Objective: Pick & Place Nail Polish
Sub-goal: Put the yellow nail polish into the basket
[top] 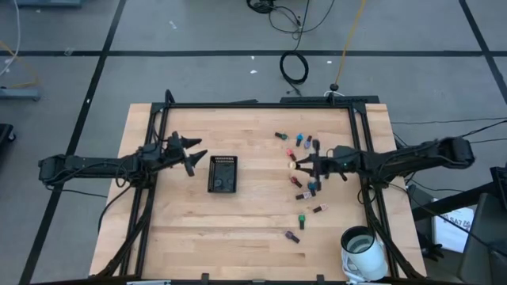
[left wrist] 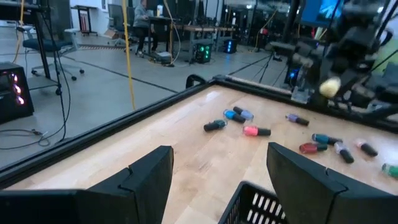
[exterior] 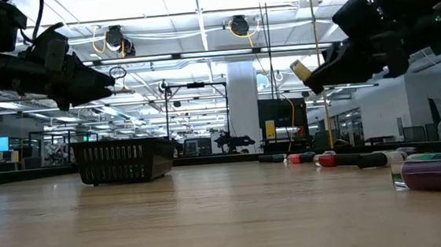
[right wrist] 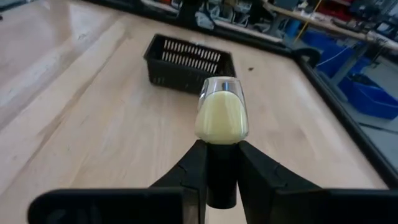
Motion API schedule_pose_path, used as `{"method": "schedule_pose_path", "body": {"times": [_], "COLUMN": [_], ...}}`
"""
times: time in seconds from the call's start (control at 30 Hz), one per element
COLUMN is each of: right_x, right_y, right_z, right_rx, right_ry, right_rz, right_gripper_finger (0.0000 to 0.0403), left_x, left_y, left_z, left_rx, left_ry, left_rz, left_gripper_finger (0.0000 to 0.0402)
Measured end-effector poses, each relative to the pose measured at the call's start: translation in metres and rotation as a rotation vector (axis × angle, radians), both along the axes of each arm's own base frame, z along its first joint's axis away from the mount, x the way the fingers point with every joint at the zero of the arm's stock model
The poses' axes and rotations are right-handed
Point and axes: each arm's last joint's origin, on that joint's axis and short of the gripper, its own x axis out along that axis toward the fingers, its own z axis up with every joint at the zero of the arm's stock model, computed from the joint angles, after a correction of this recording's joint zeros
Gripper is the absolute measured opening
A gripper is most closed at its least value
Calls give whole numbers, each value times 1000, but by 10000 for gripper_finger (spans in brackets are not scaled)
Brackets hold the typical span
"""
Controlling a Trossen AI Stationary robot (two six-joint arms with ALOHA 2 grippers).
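The right pincer (right wrist: 221, 158) is closed on a pale yellow bottle (right wrist: 222, 112) by its dark cap, held above the table (top: 253, 206) with its body pointing toward the black tray (top: 223, 173). The tray sits between the two pincers, and nothing shows inside it in the high view. Just behind and below the right pincer, the other small bottles (top: 305, 168) lie scattered on the wood. The left pincer (top: 193, 155) hangs just beside the tray on its far side, fingers (left wrist: 140, 180) spread apart and holding nothing. Well in front and to the right of the right pincer, a white cup (top: 363, 252) stands at the table's corner
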Motion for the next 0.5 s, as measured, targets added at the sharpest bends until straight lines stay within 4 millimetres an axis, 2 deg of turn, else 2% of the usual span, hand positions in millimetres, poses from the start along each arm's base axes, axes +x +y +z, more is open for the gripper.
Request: {"method": "schedule_pose_path", "body": {"times": [0.2,0.3,0.5], "right_x": [4,10,41], "right_y": [-1,-4,-10], "right_z": [1,4,14], "right_rx": [-35,-53,-104], "right_ry": [-39,-40,4], "right_rz": [-78,-130,-146], "right_gripper_finger": [49,49,49], "left_x": [0,0,1], "left_y": [0,0,1], "left_z": [10,11,8], "left_rx": [-88,-96,-273], "left_ry": [-153,-167,-226], "left_rz": [-2,15,35], "left_gripper_finger": [255,255,255]}}
